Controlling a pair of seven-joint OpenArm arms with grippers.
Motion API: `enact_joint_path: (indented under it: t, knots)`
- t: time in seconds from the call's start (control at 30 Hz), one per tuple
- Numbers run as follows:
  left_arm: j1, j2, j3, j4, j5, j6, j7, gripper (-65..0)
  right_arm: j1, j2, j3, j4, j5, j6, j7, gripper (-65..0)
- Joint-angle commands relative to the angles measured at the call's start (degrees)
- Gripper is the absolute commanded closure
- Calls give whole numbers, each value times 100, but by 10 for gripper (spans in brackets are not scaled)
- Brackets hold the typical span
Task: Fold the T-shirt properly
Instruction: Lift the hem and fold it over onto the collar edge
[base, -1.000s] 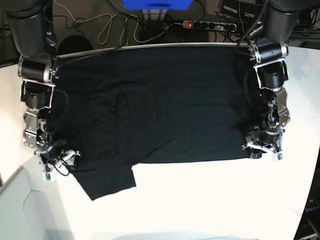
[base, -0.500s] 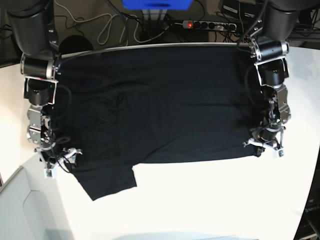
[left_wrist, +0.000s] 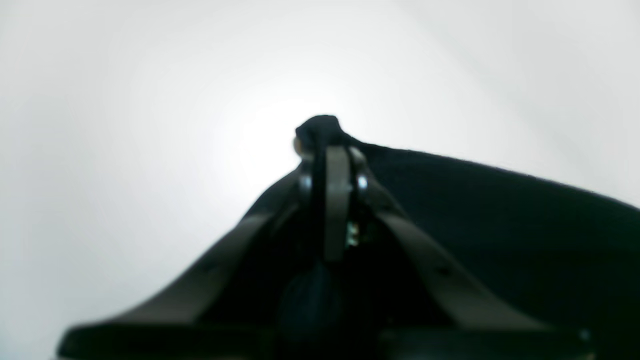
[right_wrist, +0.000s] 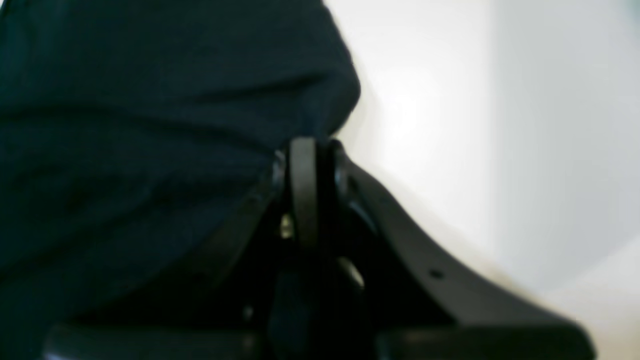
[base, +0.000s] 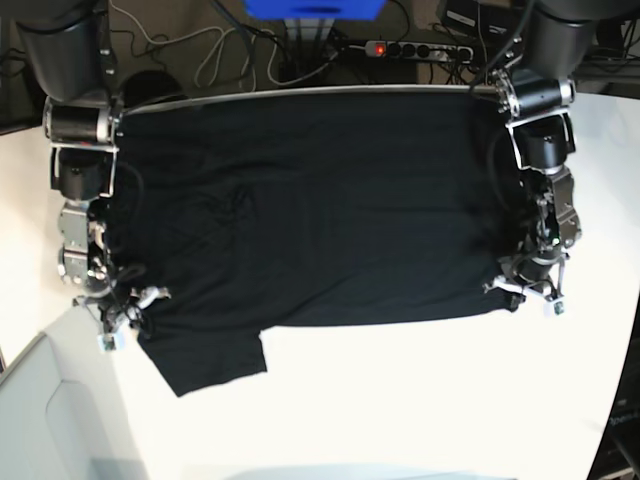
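White table (base: 420, 400) w/ black T-shirt (base: 320, 210) spread flat, plain side up, one sleeve toward front-left.

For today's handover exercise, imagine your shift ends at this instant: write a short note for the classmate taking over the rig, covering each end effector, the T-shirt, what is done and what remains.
Left end effector: shut on the T-shirt, pinching a bunched corner at the table-front hem.
Right end effector: shut on the T-shirt edge at the opposite front corner, away from the sleeve.
T-shirt: spread flat, plain black side up, on the white table; one sleeve juts toward the front.
Done: both corners gripped.
Left: no fold visible yet; all folding remains.
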Motion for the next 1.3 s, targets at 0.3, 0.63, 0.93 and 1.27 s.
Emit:
enact_joint_path:
  t: [0.3, 0.63, 0.93, 1.27]
  knots:
    - [1235, -73, -135, 2929, -759, -9, 1110, 0, -1202, 66, 1369, 3227, 15, 513, -1105, -1]
    - [2466, 551, -1621, 4591, -979, -53, 1990, 0, -3074, -22, 2081, 5610, 15, 1225, -1870, -1]
    - [3372, 894, -1981, 4784, -988, -71, 2051, 0, -4041, -40, 2098, 5724, 15, 1374, -1861, -5]
    - [3882, 841, -2017, 4784, -1559, -71, 2007, -288, -4270, -40, 2116, 5988, 6, 1374, -1870, -413]
